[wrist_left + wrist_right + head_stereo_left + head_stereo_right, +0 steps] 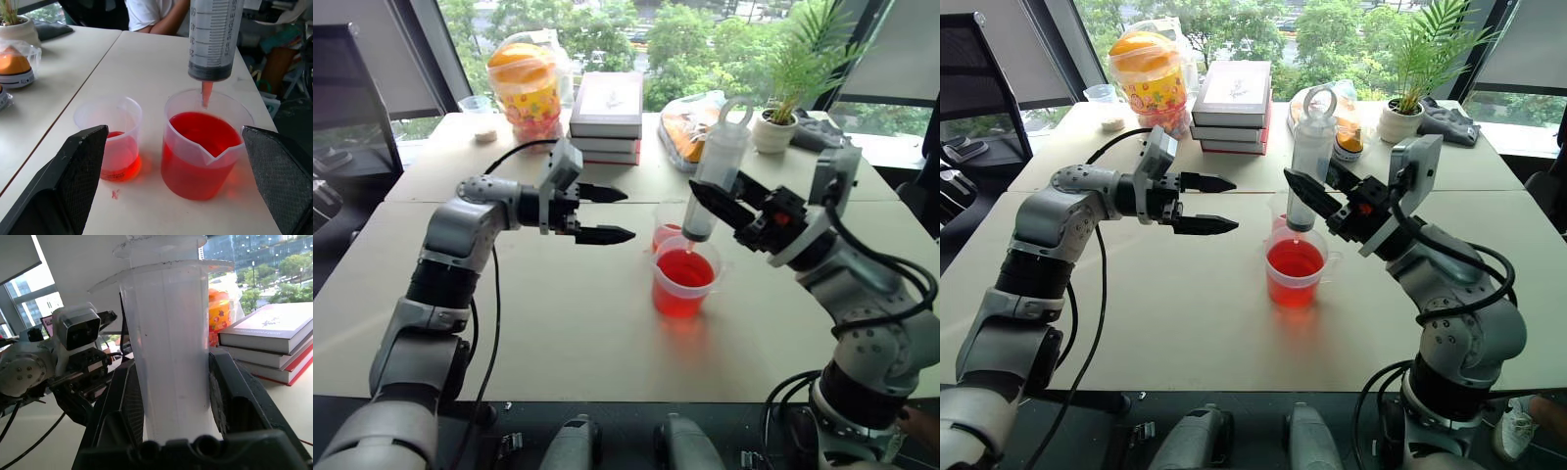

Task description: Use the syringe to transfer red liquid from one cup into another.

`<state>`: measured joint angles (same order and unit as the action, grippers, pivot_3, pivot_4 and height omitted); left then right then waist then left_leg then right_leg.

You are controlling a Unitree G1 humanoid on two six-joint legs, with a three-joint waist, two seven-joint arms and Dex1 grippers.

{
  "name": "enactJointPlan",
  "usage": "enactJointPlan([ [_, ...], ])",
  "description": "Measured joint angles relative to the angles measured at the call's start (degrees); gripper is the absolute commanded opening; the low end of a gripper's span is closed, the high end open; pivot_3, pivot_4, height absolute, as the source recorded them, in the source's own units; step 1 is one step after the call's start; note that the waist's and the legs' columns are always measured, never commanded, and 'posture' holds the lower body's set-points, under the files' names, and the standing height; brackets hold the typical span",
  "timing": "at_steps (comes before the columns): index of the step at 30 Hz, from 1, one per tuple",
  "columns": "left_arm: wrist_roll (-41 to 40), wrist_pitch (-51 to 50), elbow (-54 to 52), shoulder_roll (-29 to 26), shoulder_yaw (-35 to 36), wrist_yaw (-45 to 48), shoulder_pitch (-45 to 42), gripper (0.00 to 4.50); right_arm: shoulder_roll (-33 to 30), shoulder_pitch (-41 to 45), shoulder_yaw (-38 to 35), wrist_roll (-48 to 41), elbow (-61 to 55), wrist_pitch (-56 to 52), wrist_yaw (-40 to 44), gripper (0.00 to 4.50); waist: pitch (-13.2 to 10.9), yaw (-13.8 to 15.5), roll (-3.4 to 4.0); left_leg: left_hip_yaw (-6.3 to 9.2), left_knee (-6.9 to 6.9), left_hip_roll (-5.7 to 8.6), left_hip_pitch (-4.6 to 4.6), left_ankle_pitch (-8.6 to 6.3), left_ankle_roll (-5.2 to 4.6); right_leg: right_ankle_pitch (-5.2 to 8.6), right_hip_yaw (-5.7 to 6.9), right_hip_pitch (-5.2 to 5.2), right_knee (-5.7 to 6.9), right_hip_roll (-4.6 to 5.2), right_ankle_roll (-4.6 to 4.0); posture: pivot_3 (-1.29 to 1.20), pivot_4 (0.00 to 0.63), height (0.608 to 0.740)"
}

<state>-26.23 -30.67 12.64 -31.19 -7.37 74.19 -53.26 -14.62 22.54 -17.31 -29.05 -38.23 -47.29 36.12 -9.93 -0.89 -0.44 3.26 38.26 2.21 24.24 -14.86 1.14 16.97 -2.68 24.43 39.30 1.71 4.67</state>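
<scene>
Pinching the clear syringe (715, 176) (orange tip down), the right claw (717, 208) grips; left claw (612, 213) spread.

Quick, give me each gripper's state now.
Left gripper: open, holding nothing.
Right gripper: shut on the syringe, upright above the larger beaker.

A pale tabletop (1185, 323) fills the frame; at its centre stand a beaker (1295, 270) of red liquid (1294, 259) and, just behind, a smaller cup (667, 227). Along the upper edge sit a snack jar (1147, 70), stacked books (1231, 106), a small cup (1105, 101), a bag (690, 119) and a potted plant (1407, 83).
</scene>
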Motion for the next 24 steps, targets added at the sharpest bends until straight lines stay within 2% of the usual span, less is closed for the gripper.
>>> enactJointPlan([
  [6, 0.0, 0.1, 1.1, 2.1, -0.1, 0.7, -2.8, 4.5, -0.1, -8.1, 6.4, 5.2, 4.4, 14.3, -0.9, 1.45, 0.0, -0.1, 0.0, 0.0, 0.0, 0.0, -0.06, 0.02, 0.02, 0.0, -0.01, -0.03, 0.03, -0.04, 0.0, 0.0, 0.15, 0.74],
  [9, -0.1, 0.1, 1.9, 3.2, -0.2, 0.7, -4.5, 4.5, -0.5, -9.3, 8.1, 6.2, 5.3, 17.6, -1.5, 1.45, 0.0, -0.2, 0.0, 0.0, 0.0, -0.01, -0.09, 0.04, 0.04, 0.0, -0.02, -0.04, 0.06, -0.06, 0.0, 0.0, 0.15, 0.74],
  [15, -1.2, -1.3, 2.6, 5.1, 0.3, 0.7, -6.9, 4.5, -1.8, -10.3, 10.1, 6.8, 6.5, 20.6, -2.3, 1.45, 0.0, -0.2, 0.0, 0.0, 0.0, -0.01, -0.18, 0.04, 0.04, 0.0, -0.02, -0.12, 0.07, -0.07, 0.0, 0.0, 0.15, 0.74],
  [17, -2.0, -1.6, 3.4, 7.5, 0.4, 0.6, -8.1, 4.5, -2.6, -10.8, 10.8, 7.5, 6.6, 21.7, -2.9, 1.45, 0.0, 0.1, -0.01, 0.01, 0.02, -0.01, -0.18, 0.05, 0.04, 0.0, -0.01, -0.15, 0.07, -0.07, 0.0, 0.0, 0.15, 0.74],
  [24, -4.0, -3.8, 4.2, 11.0, 1.5, 0.1, -10.6, 4.5, -4.2, -11.7, 12.1, 7.5, 6.9, 22.6, -3.6, 1.45, 0.0, -0.1, -0.01, 0.01, 0.01, -0.01, -0.21, 0.05, 0.04, 0.0, -0.02, -0.18, 0.07, -0.09, 0.0, 0.0, 0.15, 0.74],
])
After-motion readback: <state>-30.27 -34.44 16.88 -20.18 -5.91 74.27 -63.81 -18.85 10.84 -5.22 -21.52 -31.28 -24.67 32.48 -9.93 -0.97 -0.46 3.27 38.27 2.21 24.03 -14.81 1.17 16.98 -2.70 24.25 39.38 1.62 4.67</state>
